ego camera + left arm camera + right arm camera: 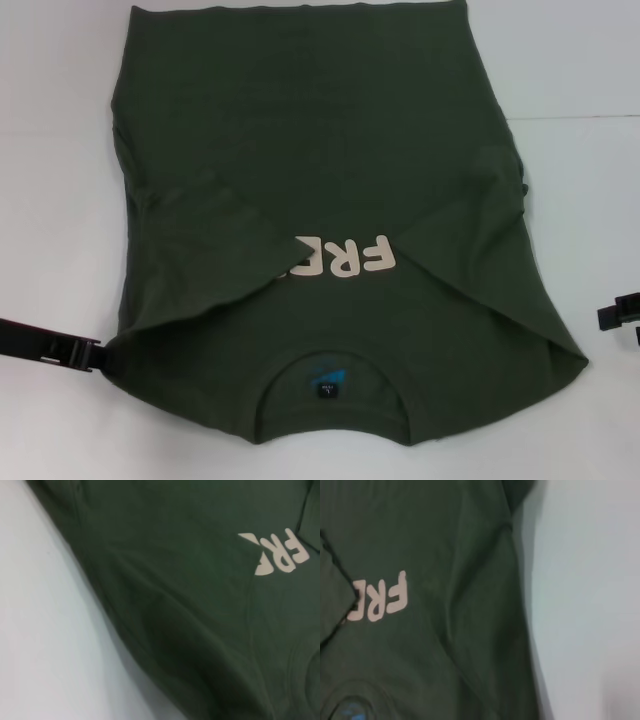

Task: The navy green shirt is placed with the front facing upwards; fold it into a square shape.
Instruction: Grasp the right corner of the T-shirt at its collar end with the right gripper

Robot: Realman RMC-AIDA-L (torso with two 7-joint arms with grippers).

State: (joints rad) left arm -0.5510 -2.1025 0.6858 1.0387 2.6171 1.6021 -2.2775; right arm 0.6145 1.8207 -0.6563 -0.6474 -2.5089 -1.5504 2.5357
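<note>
Dark olive-green short-sleeved cotton shirt (330, 200) flat on the white bench (590, 60), front up, round ribbed collar with its small blue label (328, 381) at the near edge, hem at the far edge. Long axis thus near-to-far, straight away from the robot. Both sleeves already turned inward over the chest, tips apart on either side of the off-white "FRE" print (343, 262), rest of the print covered. Outline now a tall rectangle, not yet a square.

Left hand (88, 352) low at the near-left shoulder corner, clenched on the cloth edge. Right hand (620, 315) at the right border, apart from the shirt's right edge; open and empty.

Judgement: remaining fold runs along the long axis, collar end towards hem or the reverse. Left hand already at its corner; right hand with bare bench to cross first.
</note>
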